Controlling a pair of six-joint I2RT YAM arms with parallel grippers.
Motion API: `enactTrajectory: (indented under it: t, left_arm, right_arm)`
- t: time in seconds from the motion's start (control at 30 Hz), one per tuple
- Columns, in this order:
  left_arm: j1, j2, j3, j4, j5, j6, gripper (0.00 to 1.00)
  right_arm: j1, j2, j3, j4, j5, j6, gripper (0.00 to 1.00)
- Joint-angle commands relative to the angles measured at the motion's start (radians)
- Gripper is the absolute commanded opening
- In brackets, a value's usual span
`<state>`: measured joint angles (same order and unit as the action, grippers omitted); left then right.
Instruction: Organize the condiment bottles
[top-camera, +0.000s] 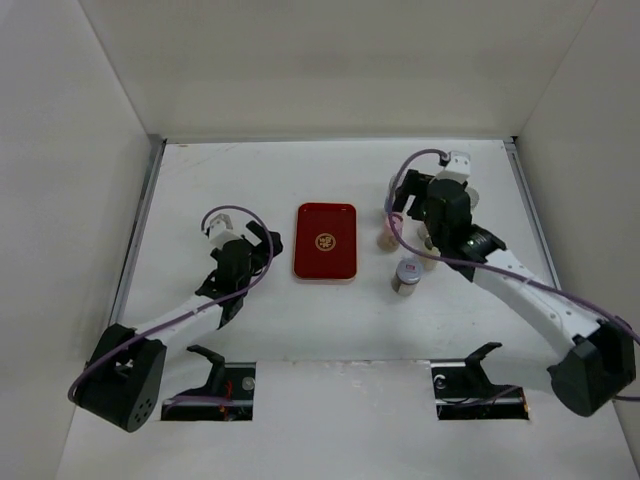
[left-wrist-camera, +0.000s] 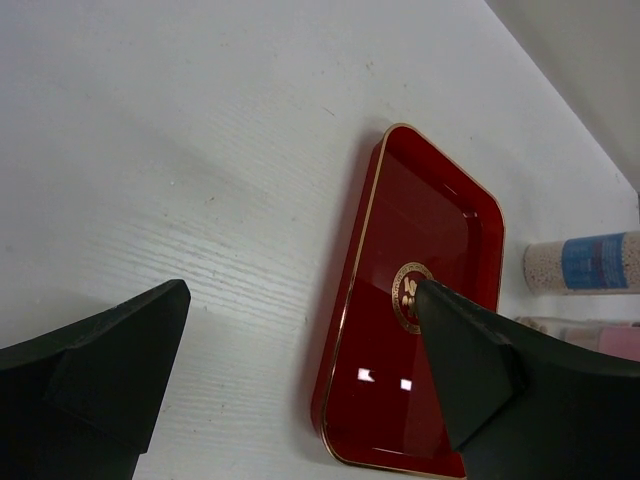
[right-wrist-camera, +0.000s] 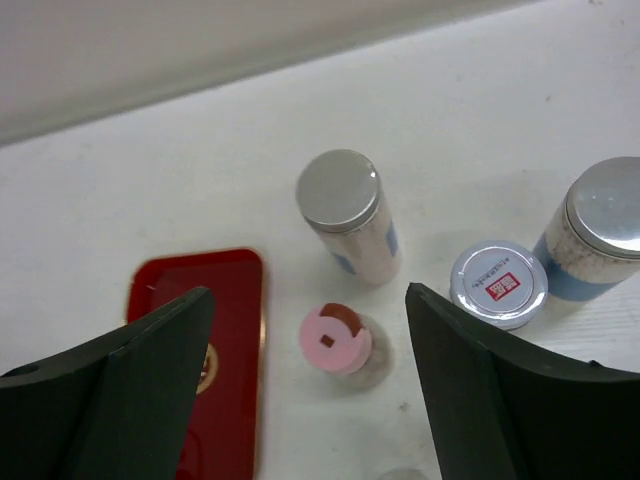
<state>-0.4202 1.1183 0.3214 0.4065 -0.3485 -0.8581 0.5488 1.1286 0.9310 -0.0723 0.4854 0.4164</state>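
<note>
Hovering with jaws apart, the right gripper (right-wrist-camera: 310, 300) is hanging over a small pink-capped cylindrical bottle (right-wrist-camera: 337, 340) among other condiment bottles (right-wrist-camera: 498, 285) toward the right edge of the white counter (top-camera: 300, 330), seemingly light, rigid, slick, best pinched around its body; the left gripper (left-wrist-camera: 300, 290) is gaping empty.
</note>
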Motion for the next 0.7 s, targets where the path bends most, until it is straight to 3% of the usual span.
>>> enactTrajectory:
  t: [0.0, 0.2, 0.43, 0.53, 0.6, 0.67]
  left_arm:
    - [-0.005, 0.011, 0.002, 0.092, 0.031, 0.022, 1.00]
    - [-0.005, 0.054, -0.013, 0.149, 0.055, 0.016, 1.00]
    - [-0.010, 0.094, -0.019, 0.201, 0.086, 0.014, 1.00]
    - [-0.012, 0.077, -0.024, 0.210, 0.086, 0.017, 0.94]
    - [-0.012, 0.080, -0.031, 0.222, 0.077, 0.018, 0.86]
    - [-0.007, 0.080, -0.035, 0.229, 0.088, 0.016, 0.77]
  right_arm:
    - [-0.040, 0.115, 0.064, 0.006, -0.091, -0.080, 0.87]
    - [-0.065, 0.333, 0.178, 0.055, -0.091, -0.166, 1.00]
    - [-0.105, 0.545, 0.317, 0.066, -0.041, -0.172, 1.00]
    - [-0.112, 0.614, 0.379, 0.052, -0.022, -0.172, 0.98]
    - [-0.114, 0.651, 0.413, 0.051, -0.018, -0.176, 0.90]
    - [-0.112, 0.668, 0.439, 0.051, -0.015, -0.171, 0.66]
